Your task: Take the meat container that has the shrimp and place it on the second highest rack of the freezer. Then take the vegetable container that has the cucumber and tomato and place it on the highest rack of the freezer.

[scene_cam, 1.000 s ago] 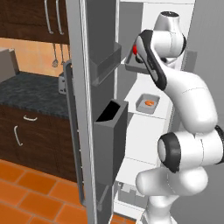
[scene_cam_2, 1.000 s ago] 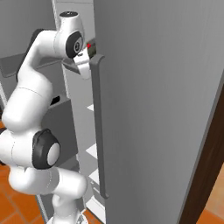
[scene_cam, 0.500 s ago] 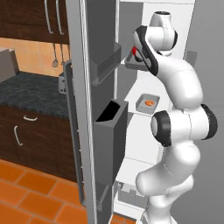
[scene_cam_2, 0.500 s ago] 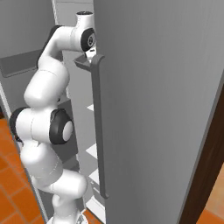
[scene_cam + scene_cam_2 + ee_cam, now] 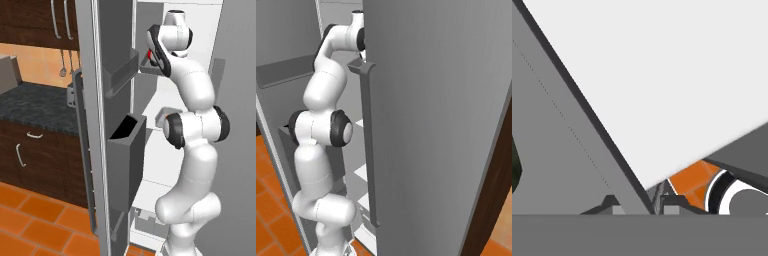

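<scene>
High in the open freezer, my gripper is shut on the vegetable container, a grey tray held at the level of the top rack. The red tomato peeks out beside my wrist. Seen from the hand, the gripper pinches the tray's wall, and a sliver of dark-green cucumber shows at the left edge. A corner of the meat container rests on the rack below, behind my elbow; the shrimp is hidden. From the right base, the freezer door covers the hand.
Two dark grey door bins jut out of the open left door close beside the arm. A long bar handle runs down the right door. A dark counter over wooden cabinets lies left, with orange floor tiles below.
The arm has straightened up and pushed deeper into the freezer, carrying the tray slightly left and inward. My elbow now covers the shrimp tray, which showed earlier.
</scene>
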Tool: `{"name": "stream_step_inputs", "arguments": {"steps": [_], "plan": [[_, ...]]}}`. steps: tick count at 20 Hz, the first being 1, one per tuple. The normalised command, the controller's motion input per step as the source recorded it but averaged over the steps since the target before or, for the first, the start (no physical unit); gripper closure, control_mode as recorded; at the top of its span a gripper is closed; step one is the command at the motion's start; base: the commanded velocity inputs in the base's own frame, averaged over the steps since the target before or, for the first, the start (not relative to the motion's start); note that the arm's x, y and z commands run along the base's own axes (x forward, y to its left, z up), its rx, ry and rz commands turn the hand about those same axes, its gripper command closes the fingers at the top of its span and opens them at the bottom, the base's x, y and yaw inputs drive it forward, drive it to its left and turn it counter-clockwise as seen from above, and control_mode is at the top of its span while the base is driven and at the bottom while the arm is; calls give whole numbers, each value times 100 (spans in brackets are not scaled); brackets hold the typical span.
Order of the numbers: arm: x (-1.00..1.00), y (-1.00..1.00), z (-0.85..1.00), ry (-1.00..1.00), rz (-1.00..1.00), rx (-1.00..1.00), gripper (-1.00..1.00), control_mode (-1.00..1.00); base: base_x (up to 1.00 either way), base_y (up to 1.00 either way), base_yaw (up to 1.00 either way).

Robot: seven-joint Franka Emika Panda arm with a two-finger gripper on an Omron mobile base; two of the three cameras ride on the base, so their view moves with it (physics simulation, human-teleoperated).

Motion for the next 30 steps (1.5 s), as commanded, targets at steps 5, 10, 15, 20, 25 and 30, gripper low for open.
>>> {"name": "stream_step_inputs", "arguments": {"steps": [5, 10, 15, 20, 25, 30], "plan": [[22, -1, -12, -10, 0, -4, 100, -100, 0, 0, 0], [25, -12, -36, 0, -5, -5, 100, -100, 0, 0, 0], [22, -29, -44, 0, -8, -4, 100, -100, 0, 0, 0], [29, -41, -10, 0, -15, 0, 100, -100, 0, 0, 0], [27, -29, -34, 0, -11, 0, 100, -100, 0, 0, 0], [31, 0, -65, 0, -2, -1, -100, -100, 0, 0, 0]]}}
